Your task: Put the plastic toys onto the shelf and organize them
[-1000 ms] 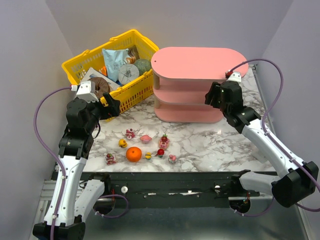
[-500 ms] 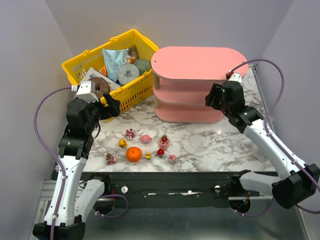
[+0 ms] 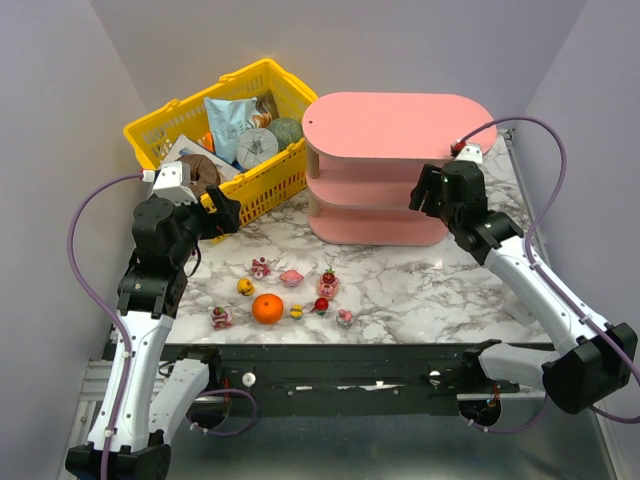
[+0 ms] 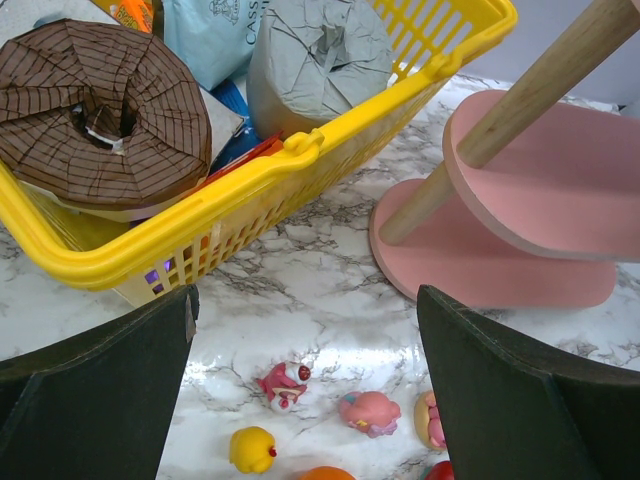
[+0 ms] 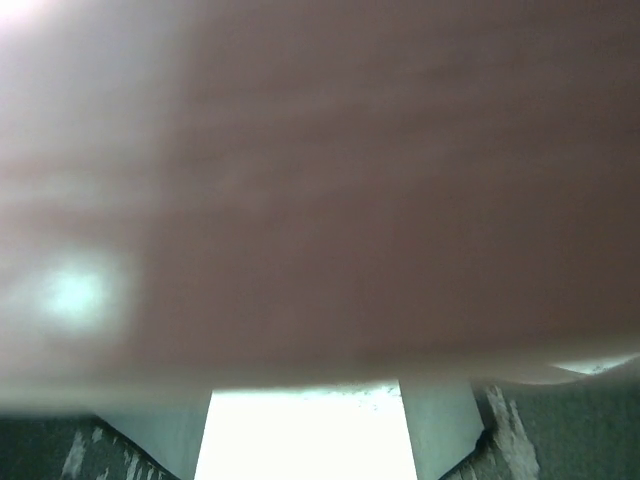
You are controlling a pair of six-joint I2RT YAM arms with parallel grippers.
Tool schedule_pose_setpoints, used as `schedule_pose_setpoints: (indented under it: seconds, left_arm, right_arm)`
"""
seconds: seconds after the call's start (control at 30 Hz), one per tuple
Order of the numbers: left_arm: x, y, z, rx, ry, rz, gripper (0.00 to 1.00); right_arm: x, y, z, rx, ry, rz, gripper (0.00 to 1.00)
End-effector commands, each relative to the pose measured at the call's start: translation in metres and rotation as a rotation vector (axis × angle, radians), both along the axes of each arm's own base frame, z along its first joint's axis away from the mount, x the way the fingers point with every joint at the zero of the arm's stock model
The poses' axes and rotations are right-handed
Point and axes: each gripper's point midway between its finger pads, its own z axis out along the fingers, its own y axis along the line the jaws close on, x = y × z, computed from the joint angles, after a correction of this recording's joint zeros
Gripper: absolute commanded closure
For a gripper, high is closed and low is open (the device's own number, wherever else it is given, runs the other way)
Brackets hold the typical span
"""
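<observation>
Only the right arm differs from a second ago, and only slightly, at wrist and elbow. The left arm, the plastic toys (image 3: 291,277) and the shelf (image 3: 400,120) keep their places.

Left claw (image 3: 222,212): it hovers above the marble table (image 3: 430,290), jaws spread wide with nothing between them. The yellow basket (image 3: 245,72) stands just ahead of it. The toys lie scattered on the table below it and toward the arm bases, around an orange ball (image 3: 267,309). In the left wrist view a pink-and-white figure (image 4: 285,383) and a yellow figure (image 4: 250,450) lie on the table between the two dark fingers (image 4: 100,400).

Right claw (image 3: 432,190): it sits close against the right end of the pink three-tier shelf, level with the middle board. Its wrist view is filled by a blurred pink surface, so neither its opening nor any hold can be told.
</observation>
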Motion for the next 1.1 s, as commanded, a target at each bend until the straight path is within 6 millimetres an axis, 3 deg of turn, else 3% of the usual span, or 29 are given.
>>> schedule_pose_setpoints:
  seconds: [0.0, 0.23, 0.63, 0.87, 1.07]
  left_arm:
    - [0.001, -0.001, -0.003, -0.003, 0.002, -0.008, 0.01]
    - [0.001, -0.001, -0.004, -0.001, 0.005, -0.008, 0.01]
    - [0.001, -0.001, -0.004, -0.002, 0.005, -0.011, 0.01]
    - [0.001, -0.002, -0.004, -0.004, 0.005, -0.014, 0.01]
    - [0.001, -0.002, -0.004, -0.004, 0.007, -0.015, 0.01]
  right_arm:
    - [0.009, -0.004, -0.011, -0.003, -0.02, -0.029, 0.26]
    - [0.012, -0.004, -0.013, -0.003, -0.073, -0.028, 0.27]
    - [0.013, -0.008, -0.011, -0.104, -0.153, 0.038, 0.39]
    - [0.014, -0.006, -0.011, -0.102, -0.152, 0.05, 0.23]
    - [0.011, -0.003, 0.001, -0.075, -0.18, 0.061, 0.09]
